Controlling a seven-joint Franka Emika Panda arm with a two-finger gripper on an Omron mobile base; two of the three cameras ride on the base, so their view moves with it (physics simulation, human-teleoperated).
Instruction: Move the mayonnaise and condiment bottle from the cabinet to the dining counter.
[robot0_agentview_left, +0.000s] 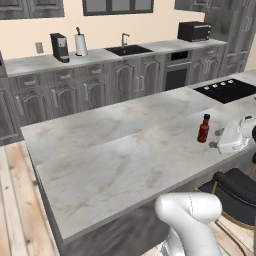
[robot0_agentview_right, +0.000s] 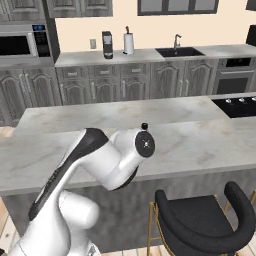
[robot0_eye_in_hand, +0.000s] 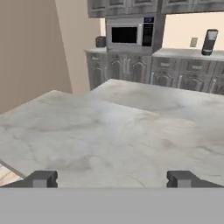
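The table (robot0_agentview_left: 100, 150) stretches bare across the left. Around its middle the bottle (robot0_agentview_left: 203, 128) stands upright near the front edge, set where the arm could reach it from the stool side. Just right of it the pincer (robot0_eye_in_hand: 112, 179) hovers low, fingers spread wide and holding nothing, likely clear of the bottle. The mayonnaise isn't on the table, probably yet to fetch.

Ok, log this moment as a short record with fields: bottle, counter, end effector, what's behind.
condiment bottle: upright on the dining counter, around its middle
end effector: open, holding nothing, looking across the bare marble top
mayonnaise: not on the counter top
cooktop: black, set in the counter beyond the bottle
stool: black, at the counter's near side
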